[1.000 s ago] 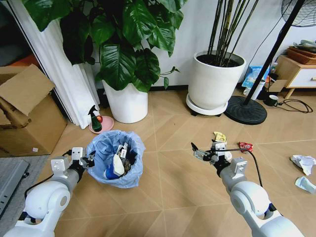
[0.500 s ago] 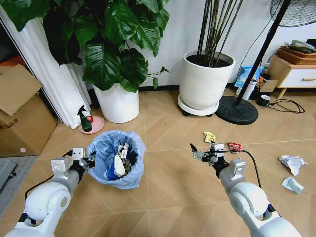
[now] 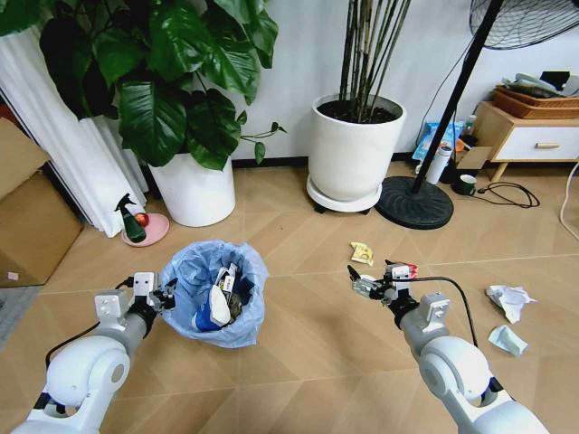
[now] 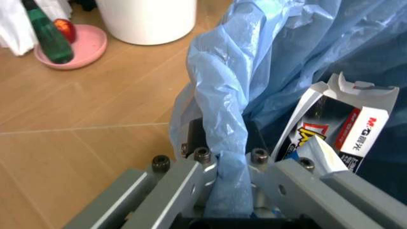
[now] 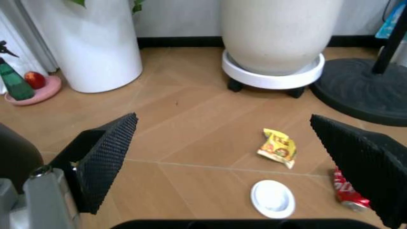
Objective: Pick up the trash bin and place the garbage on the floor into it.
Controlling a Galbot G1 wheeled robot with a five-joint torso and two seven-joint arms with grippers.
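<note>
The trash bin (image 3: 213,291), lined with a crinkled light-blue bag, hangs in front of me at the left, holding a carton (image 4: 344,133) and other litter. My left gripper (image 3: 166,295) is shut on the bin's bag-covered rim (image 4: 224,143). My right gripper (image 3: 365,286) is open, above the floor (image 3: 298,362), with nothing between its fingers (image 5: 106,158). Garbage lies beyond it: a yellow wrapper (image 3: 362,253), a crushed red can (image 3: 404,268) and a white round lid (image 5: 273,198). Farther right are a crumpled white tissue (image 3: 508,299) and a blue-white wrapper (image 3: 507,340).
Two big white plant pots (image 3: 194,185) (image 3: 355,154) stand by the back wall. A fan's black base (image 3: 414,202) and pole are right of them. A green spray bottle on a pink dish (image 3: 145,228), a cardboard box (image 3: 27,226) and a low cabinet (image 3: 534,136) line the edges.
The whole picture has slid left, so the camera has turned right. Bin and both grippers keep their places in the view; the bin travels with me. The garbage now lies nearer the right gripper.
</note>
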